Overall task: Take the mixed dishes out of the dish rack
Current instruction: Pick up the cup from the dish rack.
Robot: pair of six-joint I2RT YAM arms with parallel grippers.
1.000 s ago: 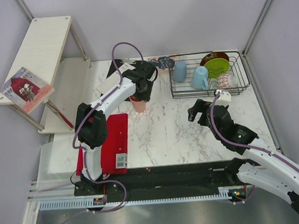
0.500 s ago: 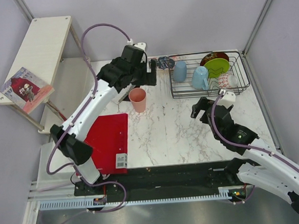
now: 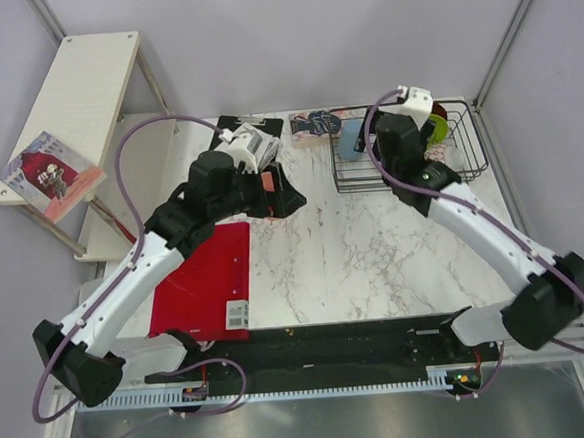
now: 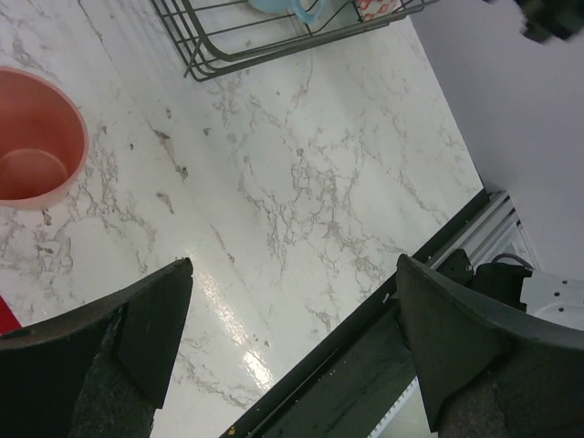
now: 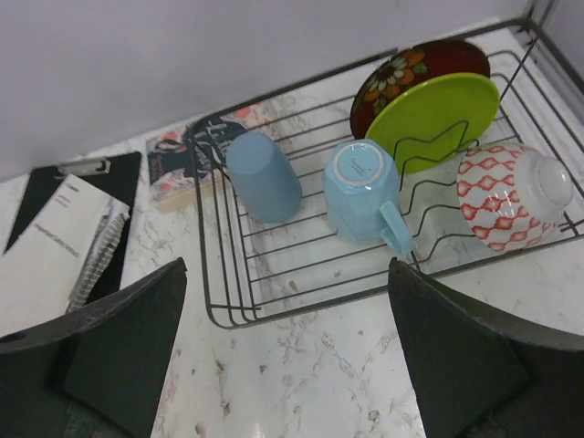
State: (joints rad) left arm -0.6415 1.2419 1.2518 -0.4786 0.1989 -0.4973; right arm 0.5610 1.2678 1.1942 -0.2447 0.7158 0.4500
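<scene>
– Nearest our bases, what do we have?

– Our flat red board [image 3: 201, 275] lies at the left. Past it, our left claw [image 4: 292, 356] hangs over the white marble surface [image 4: 301, 182], spread wide and empty. The round pink plastic cup [image 4: 32, 137] stands upright on the surface beside it, well apart from the rack.

– So we count one piece as unloaded. And our other arm?

– Our right claw [image 5: 287, 356] hovers over the rectangular black wire dish rack [image 5: 274, 312] at the far right of the surface. It is released too, with nothing between its fingers.

– What do we see inside?

– The grey-blue tumbler cup [image 5: 263, 178] sits at the rack's left end, bottom up, and the light blue handled mug [image 5: 365, 196] is just beside it. The small white bowl with a red lattice pattern [image 5: 511, 196] lies on its side at the right end. Behind them, the lime-green round plate [image 5: 433, 114] stands on edge in front of the dark red floral plate [image 5: 411, 68].

– Which would we go for?

– We judge the grey-blue cup the easiest, since it has open wire on its left. We should centre over it and lower with one finger on each side of its wall. We must keep clear of the mug's handle and the wavy divider. Then we close gently and lift straight up until the cup clears the rim. Only then do we swing toward the pink cup.
</scene>
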